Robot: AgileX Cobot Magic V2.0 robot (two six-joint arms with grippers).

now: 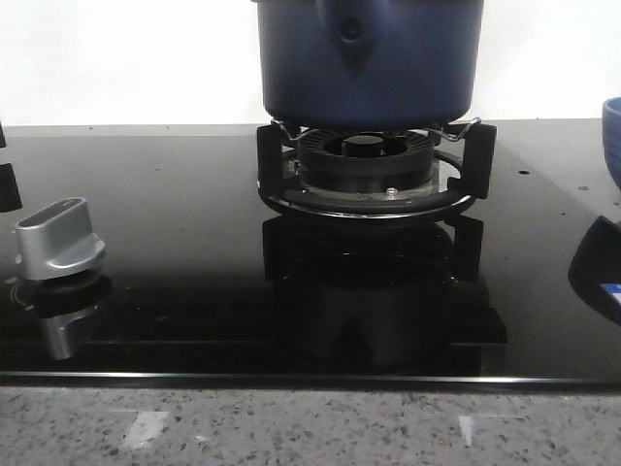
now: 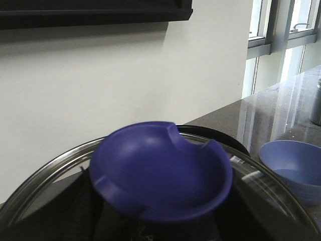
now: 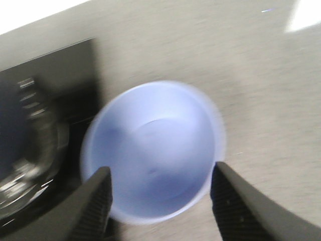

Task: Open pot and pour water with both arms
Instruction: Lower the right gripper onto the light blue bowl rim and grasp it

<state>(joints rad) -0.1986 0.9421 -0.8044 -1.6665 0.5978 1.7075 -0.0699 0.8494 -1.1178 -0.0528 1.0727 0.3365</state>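
The dark blue pot (image 1: 369,58) stands on the gas burner grate (image 1: 374,180) at the back centre; its top is cut off by the frame. In the left wrist view the lid's blue knob (image 2: 160,170) fills the middle, with the glass lid's steel rim (image 2: 45,170) around it. My left gripper (image 2: 160,228) is mostly hidden under the knob and appears shut on it. My right gripper (image 3: 160,201) is open, its fingers (image 3: 93,206) on either side of a light blue bowl (image 3: 153,150) below it. Neither gripper shows in the front view.
The light blue bowl (image 1: 612,136) sits on the counter right of the black glass hob, and also shows in the left wrist view (image 2: 293,168). A silver stove knob (image 1: 60,241) stands at the hob's left. A grey speckled counter edge (image 1: 310,427) runs along the front.
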